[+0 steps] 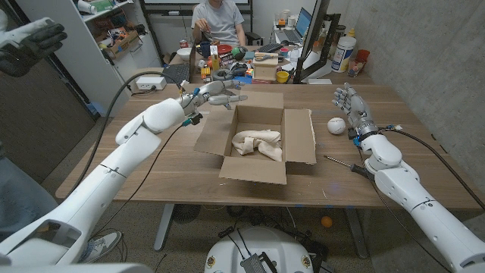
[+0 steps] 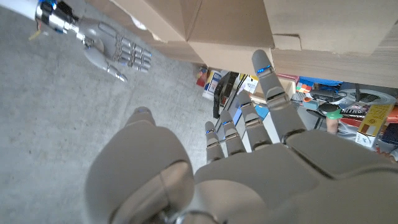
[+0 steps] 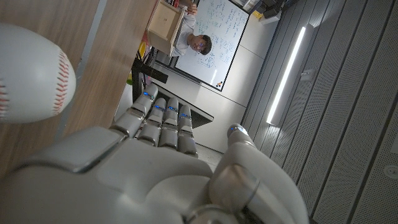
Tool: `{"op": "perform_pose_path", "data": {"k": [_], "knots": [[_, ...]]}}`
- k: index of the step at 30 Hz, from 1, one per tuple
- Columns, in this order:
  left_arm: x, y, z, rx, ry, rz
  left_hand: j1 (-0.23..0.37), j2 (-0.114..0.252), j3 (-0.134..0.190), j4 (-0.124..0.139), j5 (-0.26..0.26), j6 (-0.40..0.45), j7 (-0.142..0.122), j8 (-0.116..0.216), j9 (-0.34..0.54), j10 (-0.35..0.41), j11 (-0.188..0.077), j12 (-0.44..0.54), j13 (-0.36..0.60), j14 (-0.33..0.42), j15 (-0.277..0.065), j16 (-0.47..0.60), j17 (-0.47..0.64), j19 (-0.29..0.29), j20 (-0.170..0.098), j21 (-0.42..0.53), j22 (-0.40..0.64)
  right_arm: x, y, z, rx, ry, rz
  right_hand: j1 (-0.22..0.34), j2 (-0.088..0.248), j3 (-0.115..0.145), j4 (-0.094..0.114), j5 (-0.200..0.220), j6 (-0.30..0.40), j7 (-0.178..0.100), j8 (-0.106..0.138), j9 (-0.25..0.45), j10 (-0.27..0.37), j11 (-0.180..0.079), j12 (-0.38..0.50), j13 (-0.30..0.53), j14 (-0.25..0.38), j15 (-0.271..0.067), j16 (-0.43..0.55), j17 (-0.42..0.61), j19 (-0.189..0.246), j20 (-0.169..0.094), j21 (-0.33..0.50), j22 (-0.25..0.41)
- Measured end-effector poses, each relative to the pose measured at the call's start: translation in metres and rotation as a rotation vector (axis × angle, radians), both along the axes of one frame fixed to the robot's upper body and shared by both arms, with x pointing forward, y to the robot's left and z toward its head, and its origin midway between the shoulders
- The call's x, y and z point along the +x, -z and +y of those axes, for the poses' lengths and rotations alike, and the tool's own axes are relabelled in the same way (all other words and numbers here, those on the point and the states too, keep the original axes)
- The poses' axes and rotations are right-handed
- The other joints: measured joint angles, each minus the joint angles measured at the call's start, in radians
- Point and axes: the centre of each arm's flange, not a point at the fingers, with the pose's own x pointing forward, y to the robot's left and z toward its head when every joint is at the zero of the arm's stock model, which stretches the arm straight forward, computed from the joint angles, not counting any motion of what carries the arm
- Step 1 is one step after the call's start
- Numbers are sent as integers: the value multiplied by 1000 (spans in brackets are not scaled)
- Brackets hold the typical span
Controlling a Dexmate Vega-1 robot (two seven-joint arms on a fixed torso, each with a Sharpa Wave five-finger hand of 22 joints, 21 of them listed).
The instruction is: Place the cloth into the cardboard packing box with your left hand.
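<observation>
From the head view, you can see the cloth [image 1: 256, 143] already lying bunched on the floor of the open cardboard packing box [image 1: 259, 171], while your left hand [image 1: 214, 92] hovers empty just beyond the box's far left corner, fingers extended and loosely apart. Your right hand [image 1: 351, 104] stands upright and spread, holding nothing, beside the baseball [image 1: 336, 125], with a screwdriver [image 1: 342, 163] lying nearer on the table [image 1: 136, 171]. The cloth looks soft, light and limp, so if you must tidy it, pinch a thick fold in its middle, since a loose end would simply trail. In the left wrist view, your left hand [image 2: 249, 168] has straight, parted fingers with nothing between them. In the right wrist view, your right hand [image 3: 155, 162] is equally empty next to the baseball [image 3: 31, 74].
</observation>
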Motion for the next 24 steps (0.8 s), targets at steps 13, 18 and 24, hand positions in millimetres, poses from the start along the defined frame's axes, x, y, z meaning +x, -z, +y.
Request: {"op": "perform_pose_path", "data": {"k": [13,18,24], "knots": [[-13,26,85,-382,77,-33,-89,44,-30,10,19,-2,19,-15,-7,0,-3,-6,-41,-131,-31,-10,-20,-273,-9,-109,14,-9,-2,24,-28,7,-26,0,0,0,0,0,13,-13,0,0,3,-4,0,0,-9,2,-12,0,-4,-4,-12,0],[-22,28,107,-521,137,-71,-98,43,-33,8,19,9,30,-15,-7,0,-3,-6,-46,-136,-31,-10,-24,-288,-11,-109,14,-22,-5,43,-45,-3,-54,0,0,0,0,0,13,-13,0,0,3,-3,0,0,-20,2,-12,0,-9,-9,-15,0],[-22,43,123,-557,127,-59,-107,44,-39,10,26,27,26,-8,-7,0,-3,-6,-51,-136,-31,-6,-24,-291,-12,-109,14,-28,-6,50,-62,22,-69,0,0,0,0,0,13,-13,0,0,7,0,0,0,-20,2,-12,0,-9,-9,-15,0]]}}
